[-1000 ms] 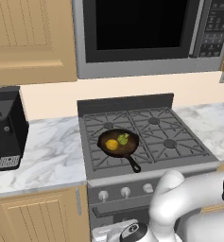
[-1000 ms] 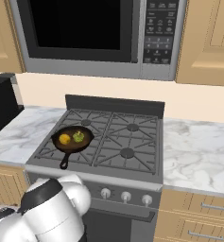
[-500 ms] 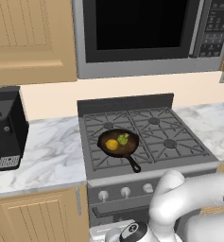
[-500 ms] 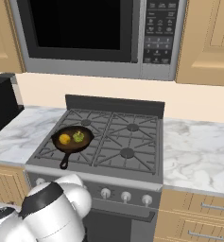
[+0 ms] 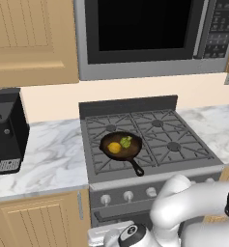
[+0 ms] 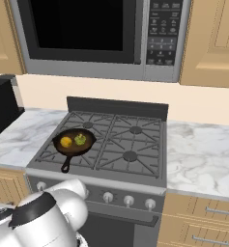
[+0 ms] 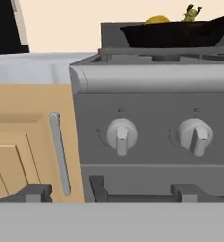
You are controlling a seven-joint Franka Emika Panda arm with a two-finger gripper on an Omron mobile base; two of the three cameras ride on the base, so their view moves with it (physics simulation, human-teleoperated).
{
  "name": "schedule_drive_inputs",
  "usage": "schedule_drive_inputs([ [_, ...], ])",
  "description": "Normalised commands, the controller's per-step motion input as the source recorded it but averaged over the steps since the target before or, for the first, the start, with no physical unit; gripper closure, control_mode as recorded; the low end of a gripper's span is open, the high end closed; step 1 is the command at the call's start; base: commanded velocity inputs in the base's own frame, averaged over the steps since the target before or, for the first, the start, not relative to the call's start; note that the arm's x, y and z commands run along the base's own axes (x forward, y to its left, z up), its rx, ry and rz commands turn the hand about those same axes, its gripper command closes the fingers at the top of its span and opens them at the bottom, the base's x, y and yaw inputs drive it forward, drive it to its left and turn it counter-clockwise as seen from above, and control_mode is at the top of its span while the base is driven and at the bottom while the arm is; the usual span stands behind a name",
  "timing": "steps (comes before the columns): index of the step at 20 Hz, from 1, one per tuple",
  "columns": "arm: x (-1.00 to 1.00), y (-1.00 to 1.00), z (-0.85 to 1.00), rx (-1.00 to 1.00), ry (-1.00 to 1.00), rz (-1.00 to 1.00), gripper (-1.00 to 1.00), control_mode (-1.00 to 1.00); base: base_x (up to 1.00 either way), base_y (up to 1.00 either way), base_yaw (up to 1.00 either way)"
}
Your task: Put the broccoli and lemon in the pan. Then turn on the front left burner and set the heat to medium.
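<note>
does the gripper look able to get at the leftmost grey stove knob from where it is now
Probably yes: in the hand view the leftmost round grey stove knob sits straight ahead of the open jaws, with nothing between them; the long oven door handle runs below it.

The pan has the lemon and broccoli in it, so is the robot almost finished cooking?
Partly. The lemon and broccoli already sit in the pan. Now the open tool faces the stove knobs, touching none. Turning the burner on to medium is left.

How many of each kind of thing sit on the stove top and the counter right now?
Pan: 1
Lemon: 1
Broccoli: 1
Black coffee machine: 1
Total: 4
</note>
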Motion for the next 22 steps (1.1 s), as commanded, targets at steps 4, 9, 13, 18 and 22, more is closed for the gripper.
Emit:
schedule_drive_inputs([
  [4,0.02,-0.01,-0.06,0.05,-0.03,0.00,-1.00,-1.00,0.00,0.00,0.00],
  [9,0.07,-0.03,-0.01,0.08,-0.06,0.00,-1.00,-1.00,0.00,0.00,0.00],
  [13,0.12,-0.19,0.00,0.13,-0.09,0.00,-1.00,-1.00,0.00,0.00,0.00],
  [18,0.10,-0.22,0.00,0.14,-0.06,0.00,-1.00,-1.00,0.00,0.00,0.00],
  [22,0.04,-0.23,0.00,0.14,-0.10,0.00,-1.00,-1.00,0.00,0.00,0.00],
])
